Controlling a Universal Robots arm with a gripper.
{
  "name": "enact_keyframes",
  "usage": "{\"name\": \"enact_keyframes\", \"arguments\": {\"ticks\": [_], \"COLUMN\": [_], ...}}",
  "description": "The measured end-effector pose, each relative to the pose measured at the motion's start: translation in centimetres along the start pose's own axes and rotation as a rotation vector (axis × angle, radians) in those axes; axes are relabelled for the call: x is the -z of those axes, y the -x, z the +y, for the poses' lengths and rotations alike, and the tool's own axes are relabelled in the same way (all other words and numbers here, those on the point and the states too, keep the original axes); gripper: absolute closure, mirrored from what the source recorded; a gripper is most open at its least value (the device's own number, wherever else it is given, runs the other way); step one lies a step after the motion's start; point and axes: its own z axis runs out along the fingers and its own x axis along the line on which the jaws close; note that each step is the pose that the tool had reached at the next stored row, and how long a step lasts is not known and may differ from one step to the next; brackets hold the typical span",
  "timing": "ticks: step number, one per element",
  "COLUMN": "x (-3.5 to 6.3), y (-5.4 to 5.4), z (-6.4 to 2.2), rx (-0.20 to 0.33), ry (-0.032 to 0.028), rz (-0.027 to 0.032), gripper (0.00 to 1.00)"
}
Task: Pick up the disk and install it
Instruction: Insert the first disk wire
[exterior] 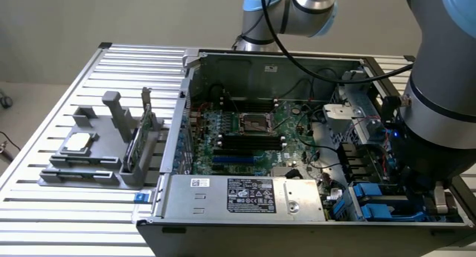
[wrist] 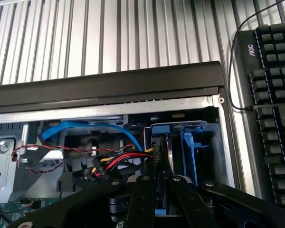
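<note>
– While the arm (exterior: 438, 101) covers that corner of the computer case (exterior: 297, 240) in the exterior view, what can be entered for the hand?
– Item one, hand (wrist: 160, 183): listed from the wrist view. Two black fingers (wrist: 143, 199) closed on a thin dark slab seen edge-on. Fingertips partly lost in shadow.
– Item two, the disk?
– Disk (wrist: 159, 194): that slab, upright between the fingers, a blue piece at its near end. It sits at the mouth of the drive bay, just beside an empty blue carrier (wrist: 190, 152). Label and flat faces hidden; how far in it sits cannot be told.
– Neighbours?
– Red and yellow wires (wrist: 118, 164) touching or just beside the slab's far end; blue ribbon cable (wrist: 85, 129) looping behind. Keyboard (wrist: 273, 109), cut off at the frame edge.
– Elsewhere?
– Tabletop (exterior: 74, 212), slatted metal. Grey rack (exterior: 97, 151) at the exterior view's left, holding a small square chip (exterior: 78, 142), well apart from the case.
</note>
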Motion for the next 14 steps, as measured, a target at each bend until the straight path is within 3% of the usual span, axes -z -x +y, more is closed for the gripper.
{"name": "enact_keyframes", "arguments": {"ticks": [14], "x": [-0.05], "y": [-0.35], "z": [-0.01], "rx": [-0.009], "ry": [0.0016], "rz": [-0.0040], "gripper": [0.84]}}
